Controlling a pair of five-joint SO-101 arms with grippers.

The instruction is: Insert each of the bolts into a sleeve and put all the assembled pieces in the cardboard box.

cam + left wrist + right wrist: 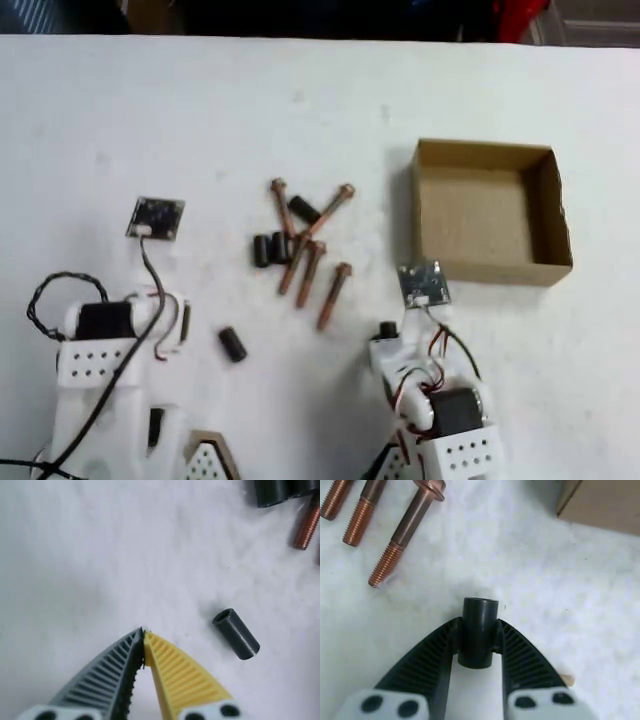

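Several copper bolts (305, 245) lie crossed in the middle of the table, with black sleeves (268, 248) among them. One sleeve (232, 343) lies alone nearer the arms; it is the sleeve (236, 634) lying on its side just off my left gripper (143, 631), which is shut with nothing in it. My right gripper (478, 624) is shut on another black sleeve (479, 632), held low over the table with its open end pointing away. Three bolts (407, 527) lie just beyond it. The cardboard box (490, 210) stands open at the right.
A corner of the box (600, 500) sits close past the right gripper. Both arm bases stand at the near edge, with a wrist camera board (155, 218) left of the bolt pile. The far edge of the table is bare white.
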